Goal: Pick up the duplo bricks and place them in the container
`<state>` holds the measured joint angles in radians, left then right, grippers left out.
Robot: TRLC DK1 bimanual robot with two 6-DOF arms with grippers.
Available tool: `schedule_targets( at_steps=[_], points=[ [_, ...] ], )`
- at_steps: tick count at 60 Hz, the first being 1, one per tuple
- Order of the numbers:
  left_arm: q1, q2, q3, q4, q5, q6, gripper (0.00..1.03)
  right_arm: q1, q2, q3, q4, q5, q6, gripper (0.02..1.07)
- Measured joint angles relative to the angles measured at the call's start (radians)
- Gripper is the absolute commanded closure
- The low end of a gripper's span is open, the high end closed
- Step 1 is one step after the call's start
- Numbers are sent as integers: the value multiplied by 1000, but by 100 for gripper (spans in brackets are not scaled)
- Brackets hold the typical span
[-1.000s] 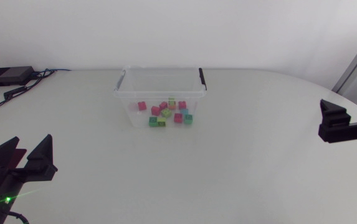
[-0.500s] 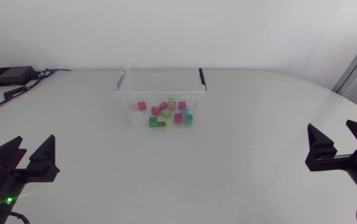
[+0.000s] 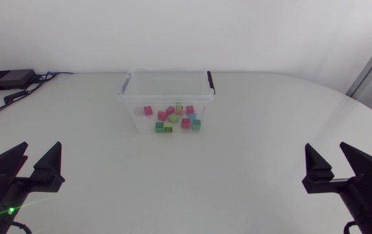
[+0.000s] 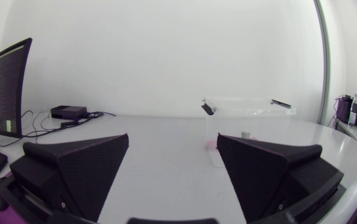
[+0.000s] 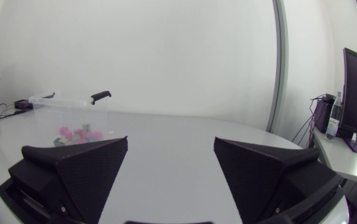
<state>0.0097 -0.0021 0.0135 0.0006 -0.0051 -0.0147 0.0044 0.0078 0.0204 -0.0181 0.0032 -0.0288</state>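
Change: the right gripper has come down from the table's right edge to the near right corner and shows more fully in the head view. The left gripper has shifted slightly at the near left corner.

Item 1, container: clear plastic box, upright on the far middle of the table, with no lid on it. A black latch sits at each end of its rim.

Item 2, bricks: a loose cluster of small pink, red, green, yellow-green and teal blocks lying on the container's floor. All the blocks seen are inside the walls.

Item 3, left gripper: fingers spread wide with nothing between them. It is well apart from the container, which lies ahead of it across the table.

Item 4, right gripper: fingers likewise spread wide and holding nothing. The container stands well ahead of it and off to one side.

Item 5, black box: a flat unit at the far left corner of the table, with cables running from it.
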Motion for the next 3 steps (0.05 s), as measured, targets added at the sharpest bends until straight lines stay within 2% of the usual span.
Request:
schedule_targets(
  at_steps=[3],
  points=[
    [0, 0, 0, 0, 0, 0, 4, 0, -3, 0, 0, 0, 0, 7]
  ],
)
